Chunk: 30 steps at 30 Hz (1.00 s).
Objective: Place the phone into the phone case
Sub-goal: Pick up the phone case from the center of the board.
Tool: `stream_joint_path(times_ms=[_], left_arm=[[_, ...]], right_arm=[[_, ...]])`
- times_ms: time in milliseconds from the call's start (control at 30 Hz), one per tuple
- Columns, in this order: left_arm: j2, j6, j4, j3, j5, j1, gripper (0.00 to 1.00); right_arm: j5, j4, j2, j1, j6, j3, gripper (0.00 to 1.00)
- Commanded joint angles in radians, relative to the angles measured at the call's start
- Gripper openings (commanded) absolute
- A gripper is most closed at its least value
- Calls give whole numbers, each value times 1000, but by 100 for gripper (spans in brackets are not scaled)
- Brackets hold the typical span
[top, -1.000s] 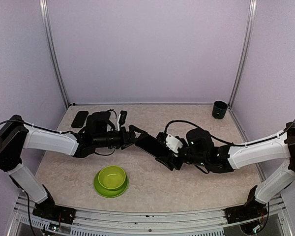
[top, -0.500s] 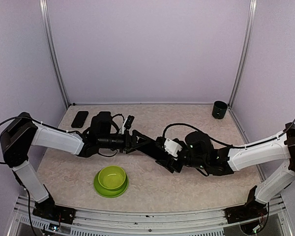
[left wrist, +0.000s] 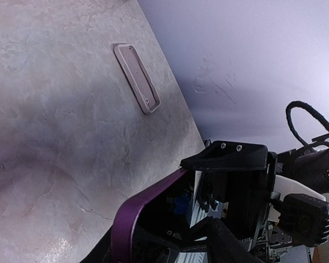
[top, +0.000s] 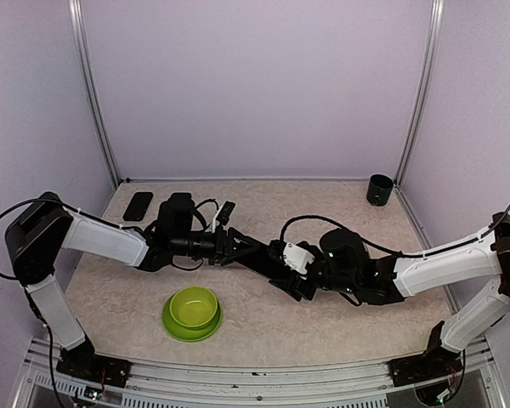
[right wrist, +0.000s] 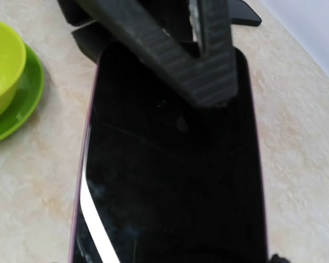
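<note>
The phone (top: 259,255), black screen with a purple edge, is held above the table between both grippers. It fills the right wrist view (right wrist: 170,164). My right gripper (top: 287,270) is shut on its near end; its own fingers are hidden under the phone. My left gripper (top: 238,249) is closing over the other end, with one finger (right wrist: 203,71) lying on the screen. The left wrist view shows the purple edge (left wrist: 137,211) between the left gripper's (left wrist: 194,194) jaws. A pale pinkish phone case (left wrist: 137,78) lies flat on the table beyond.
A green bowl on a green saucer (top: 192,311) stands near the front left, also in the right wrist view (right wrist: 5,71). A flat black rectangular object (top: 138,206) lies at the back left. A black cup (top: 379,189) stands in the back right corner.
My left gripper has moved right from an open stance beside the phone and is closing over its end. The right gripper and phone shifted slightly left and lower.
</note>
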Motion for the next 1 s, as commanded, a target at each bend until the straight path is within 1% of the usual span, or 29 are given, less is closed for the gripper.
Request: stream_joint_path(times_ms=[0,233,300,400,533,600,633,733,833,967], left_arm=[[16,5,47,15,39,2,44],[21,2,59,9,50,2,27],[24,-1,63,10,52,2,24],[24,-4,72,5,54,2,16],[23,-6,77,2,54,3,7],[23,-7,79,1,54,2,1],[23,-8,78,2,54,3,0],[20,-12,81,-2,57,6,0],[9,-11,88,-6,58,7,0],[-14,5,53,2,42,14,0]], right_arm=[[-3,76,5,12,-6,3,47],[6,78,14,12,-11,5,48],[8,81,15,12,-13,4,48],[17,81,17,12,-13,2,48],[32,81,17,12,-14,2,50],[41,81,17,12,-15,4,51],[48,81,17,12,-15,3,52],[69,83,14,12,-14,2,58],[86,81,2,12,-11,1,68],[125,69,-35,12,2,0,81]])
